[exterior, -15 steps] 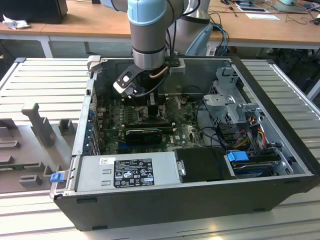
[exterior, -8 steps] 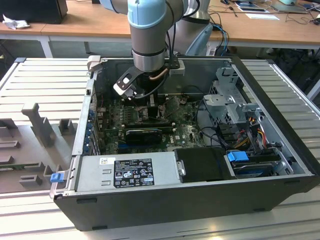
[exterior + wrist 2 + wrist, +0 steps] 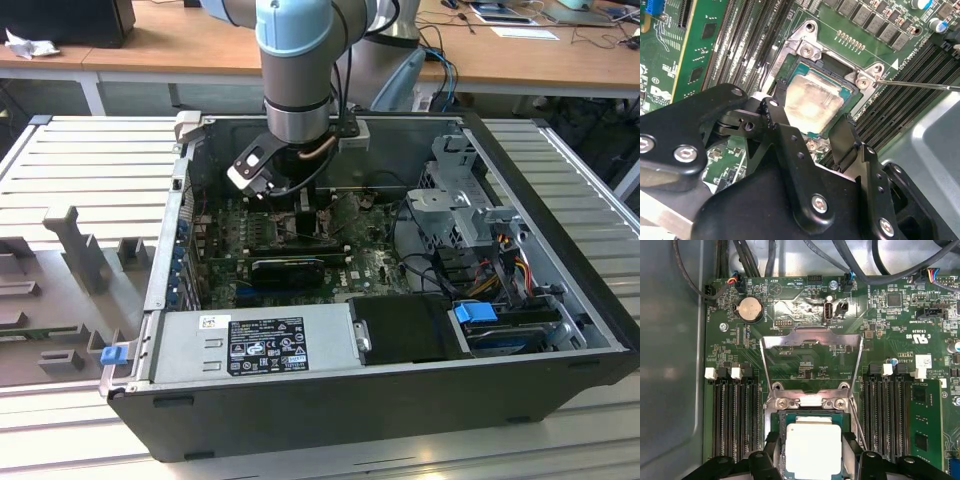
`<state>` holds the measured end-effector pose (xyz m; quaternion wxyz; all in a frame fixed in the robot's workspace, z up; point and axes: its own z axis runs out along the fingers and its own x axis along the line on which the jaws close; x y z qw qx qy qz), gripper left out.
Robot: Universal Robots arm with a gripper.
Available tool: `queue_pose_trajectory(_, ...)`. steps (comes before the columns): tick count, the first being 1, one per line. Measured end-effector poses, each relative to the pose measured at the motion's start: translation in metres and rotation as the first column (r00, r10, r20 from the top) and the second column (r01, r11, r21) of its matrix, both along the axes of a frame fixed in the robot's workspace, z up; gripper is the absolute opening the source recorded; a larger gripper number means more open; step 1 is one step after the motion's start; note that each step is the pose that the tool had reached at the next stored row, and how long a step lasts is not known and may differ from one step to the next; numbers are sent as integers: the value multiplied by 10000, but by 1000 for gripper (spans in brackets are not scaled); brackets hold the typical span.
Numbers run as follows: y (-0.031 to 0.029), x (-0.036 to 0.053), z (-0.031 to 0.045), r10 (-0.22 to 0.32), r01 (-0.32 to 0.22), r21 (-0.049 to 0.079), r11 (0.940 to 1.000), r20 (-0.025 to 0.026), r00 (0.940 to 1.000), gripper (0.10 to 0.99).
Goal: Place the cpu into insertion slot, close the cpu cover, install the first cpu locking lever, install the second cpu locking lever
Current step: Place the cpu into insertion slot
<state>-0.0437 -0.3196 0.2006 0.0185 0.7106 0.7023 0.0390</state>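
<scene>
The cpu [image 3: 812, 102] [image 3: 813, 447], a pale silver square on a green base, lies flat in the insertion slot [image 3: 790, 62] [image 3: 781, 416] on the green motherboard. My gripper [image 3: 810, 112] [image 3: 812, 445] [image 3: 300, 200] reaches down into the computer case, its black fingers [image 3: 777, 100] open around two opposite edges of the chip. The cpu cover [image 3: 810, 334], a silver frame with a big window, is flipped back off the socket, hinged at its screwed bracket. A thin locking lever [image 3: 920, 85] [image 3: 856, 415] stands free beside the socket.
Black memory slots [image 3: 735, 415] flank the socket on both sides. In the exterior view the open case [image 3: 560, 250] holds a grey power supply [image 3: 260, 340] at the front, a metal drive cage [image 3: 460, 200] and cable bundles [image 3: 500, 260] on that view's right. Grey fixtures [image 3: 75, 250] sit outside.
</scene>
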Motion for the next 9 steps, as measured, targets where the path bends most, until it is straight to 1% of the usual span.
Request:
queue_pose_trajectory(6, 19, 6, -2, 76, -76, -2, 10000, -1, 10000, 608)
queue_pose_trajectory(9, 20, 6, 29, 76, -76, -2, 10000, -1, 10000, 608)
